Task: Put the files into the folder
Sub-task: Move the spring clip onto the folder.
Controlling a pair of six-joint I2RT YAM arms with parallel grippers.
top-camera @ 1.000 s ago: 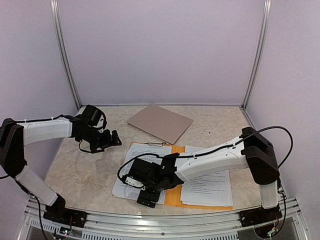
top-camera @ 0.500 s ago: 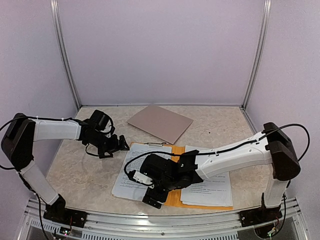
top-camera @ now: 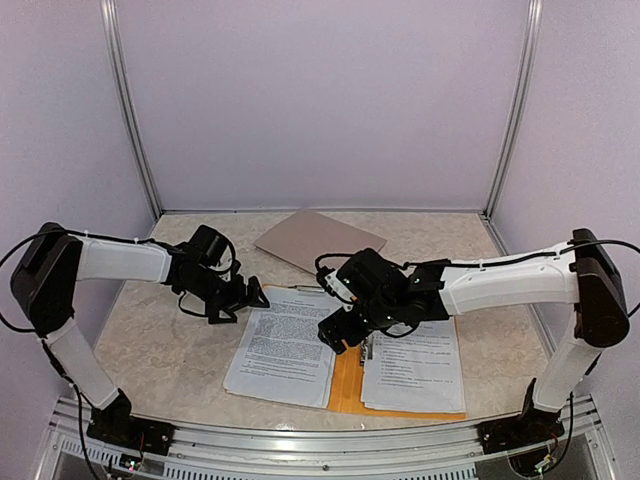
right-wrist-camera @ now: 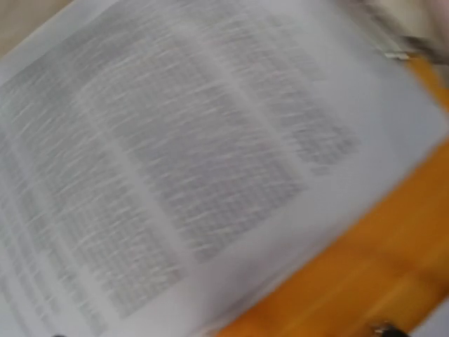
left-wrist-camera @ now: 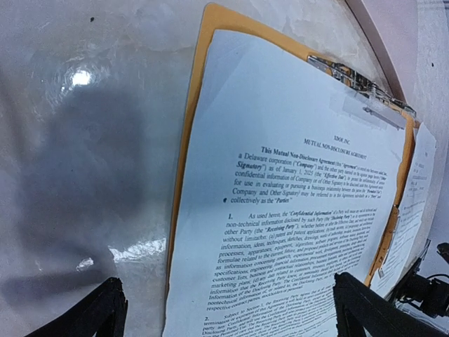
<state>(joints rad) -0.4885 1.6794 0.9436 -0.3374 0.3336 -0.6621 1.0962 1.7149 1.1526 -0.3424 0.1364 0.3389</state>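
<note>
The orange folder (top-camera: 346, 386) lies open on the table with printed files on both halves: one sheet (top-camera: 285, 345) on the left, another (top-camera: 412, 365) on the right. My left gripper (top-camera: 245, 303) hovers open at the left sheet's far left corner. The left wrist view shows that sheet (left-wrist-camera: 295, 210) on the folder's orange edge (left-wrist-camera: 188, 161) under a metal clip (left-wrist-camera: 351, 76), both fingertips (left-wrist-camera: 95, 316) spread wide with nothing held. My right gripper (top-camera: 340, 338) is open above the folder's middle. Its wrist view is blurred, showing paper (right-wrist-camera: 175, 161) and orange folder (right-wrist-camera: 365, 281).
A grey-brown board (top-camera: 320, 243) lies flat at the back of the marble table (top-camera: 165, 350), just beyond the folder. Pale walls and metal corner posts (top-camera: 130, 110) close in the left, back and right sides.
My right gripper swung from the left sheet's near edge up and right to the folder's middle. My left gripper moved right, closer to the left sheet's far corner. Both stayed open.
</note>
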